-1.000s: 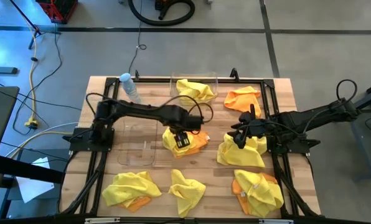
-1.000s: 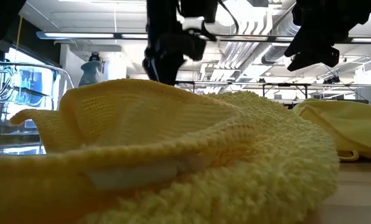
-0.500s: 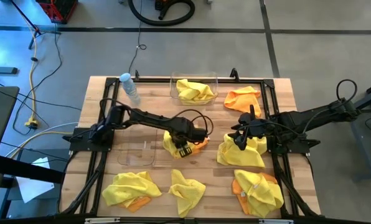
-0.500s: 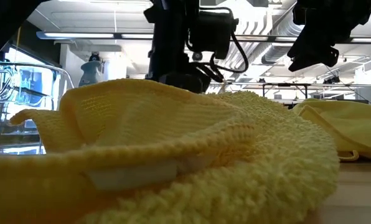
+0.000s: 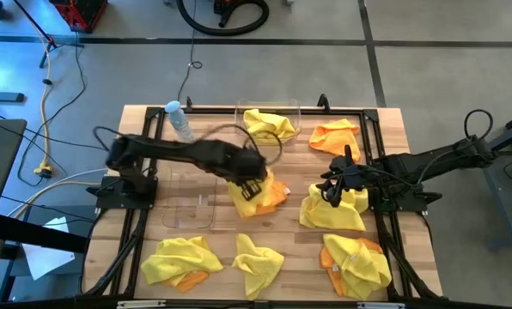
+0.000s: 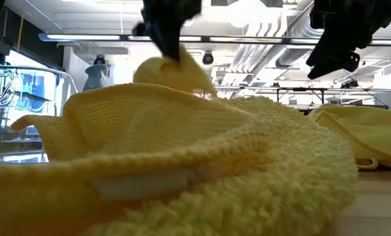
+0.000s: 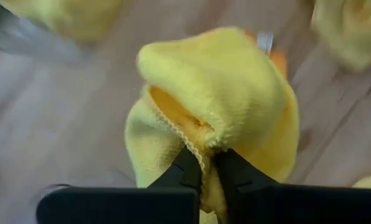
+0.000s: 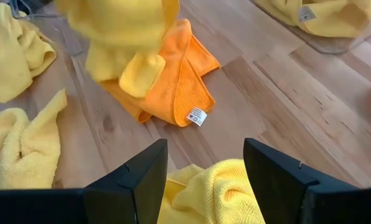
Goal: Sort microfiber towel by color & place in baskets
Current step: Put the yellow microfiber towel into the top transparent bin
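At the table's middle my left gripper (image 5: 252,187) is shut on a yellow microfiber towel (image 7: 229,87), raised above an orange towel (image 8: 173,81) that lies flat on the wood. My right gripper (image 5: 333,190) hovers open over another yellow towel (image 5: 333,210) right of centre and touches nothing. One clear basket (image 5: 267,110) at the far edge holds a yellow towel (image 5: 267,126). A second clear basket (image 5: 192,202) stands left of centre. My left gripper pinches a bunched fold at the yellow towel's top (image 7: 201,140) between its two fingers, coming from above and pointing down. The towel hangs slack below the fingers, over the orange towel. Whether its lower end (image 8: 136,74) touches the orange towel, I cannot tell.
More towels lie along the near edge: yellow over orange (image 5: 180,260) at the left, yellow (image 5: 258,262) in the middle, yellow over orange (image 5: 355,262) at the right. An orange towel (image 5: 335,136) lies at the far right. A water bottle (image 5: 179,120) stands at the far left.
My left gripper has dropped onto the yellow towel at the table's middle, shut on it and risen again. The towel's top has come up with the gripper off the orange towel, which has stayed in place.
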Motion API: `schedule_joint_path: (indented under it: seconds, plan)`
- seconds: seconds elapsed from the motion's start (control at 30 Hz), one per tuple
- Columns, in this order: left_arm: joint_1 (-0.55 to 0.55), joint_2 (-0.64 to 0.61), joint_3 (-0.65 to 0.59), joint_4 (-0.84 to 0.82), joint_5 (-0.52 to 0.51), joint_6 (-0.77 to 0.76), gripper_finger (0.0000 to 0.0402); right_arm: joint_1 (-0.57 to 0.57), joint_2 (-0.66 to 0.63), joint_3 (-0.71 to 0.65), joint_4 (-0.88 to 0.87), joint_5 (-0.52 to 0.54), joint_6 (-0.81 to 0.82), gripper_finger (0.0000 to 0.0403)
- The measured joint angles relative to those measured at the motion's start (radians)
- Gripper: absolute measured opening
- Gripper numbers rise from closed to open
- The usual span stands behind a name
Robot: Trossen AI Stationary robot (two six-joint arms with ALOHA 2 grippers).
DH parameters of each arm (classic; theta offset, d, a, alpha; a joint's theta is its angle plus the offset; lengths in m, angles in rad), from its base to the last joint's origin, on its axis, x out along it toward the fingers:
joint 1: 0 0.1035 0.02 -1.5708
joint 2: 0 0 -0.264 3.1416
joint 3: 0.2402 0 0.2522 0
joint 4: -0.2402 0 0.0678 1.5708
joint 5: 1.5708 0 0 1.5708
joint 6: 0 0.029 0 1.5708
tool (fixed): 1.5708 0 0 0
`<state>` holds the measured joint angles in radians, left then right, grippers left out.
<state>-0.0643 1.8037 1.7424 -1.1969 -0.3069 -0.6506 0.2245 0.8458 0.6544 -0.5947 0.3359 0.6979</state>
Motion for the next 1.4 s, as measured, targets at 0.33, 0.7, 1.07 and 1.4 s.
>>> schedule_joint_path:
  seconds: [0.33,0.7,1.07,1.4]
  plan:
    - [0.153,-0.168,0.000,0.270,-0.075,0.216,0.0001,0.000,0.000,0.000,0.002,0.008,0.062,0.0206]
    - [0.405,-0.165,0.000,0.667,0.094,0.571,0.0000,0.000,0.000,0.000,0.000,0.144,0.176,0.0206]
    - [0.592,-0.057,0.001,0.600,0.284,0.686,0.0000,-0.002,0.000,0.000,0.001,0.272,0.248,0.0206]
    - [0.580,0.174,0.000,0.586,0.298,0.742,0.0000,-0.002,0.000,0.000,0.015,0.366,0.266,0.0206]
